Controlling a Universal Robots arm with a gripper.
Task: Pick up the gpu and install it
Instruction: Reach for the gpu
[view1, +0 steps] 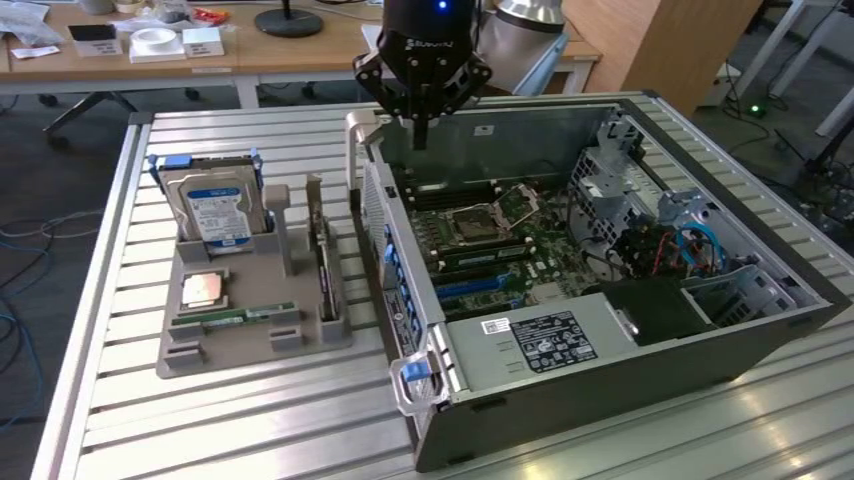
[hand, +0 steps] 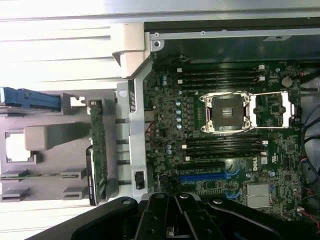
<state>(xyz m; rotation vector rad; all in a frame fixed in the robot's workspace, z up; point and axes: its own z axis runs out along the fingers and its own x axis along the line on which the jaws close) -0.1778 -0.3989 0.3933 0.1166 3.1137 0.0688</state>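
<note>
The gpu (view1: 320, 250) stands on edge in a slot of the grey holder (view1: 240, 345), at the exterior view's left of the open computer case (view1: 641, 340). In the wrist view the gpu (hand: 98, 150) shows as a narrow green board seen edge-on, with a dark cooler along one side. My gripper (view1: 419, 135) hangs above the far rim of the case, higher than the gpu and to its right in the exterior view. The gripper (hand: 175, 212) is shut with nothing held.
The holder also carries a blue-labelled hard drive (view1: 214, 205), a CPU (view1: 203, 290) and a RAM stick (view1: 247, 315). Inside the case lie the motherboard (hand: 165, 125), an open CPU socket (hand: 227, 112) and a blue expansion slot (hand: 200, 177). A slatted metal table (view1: 200, 430) bears everything.
</note>
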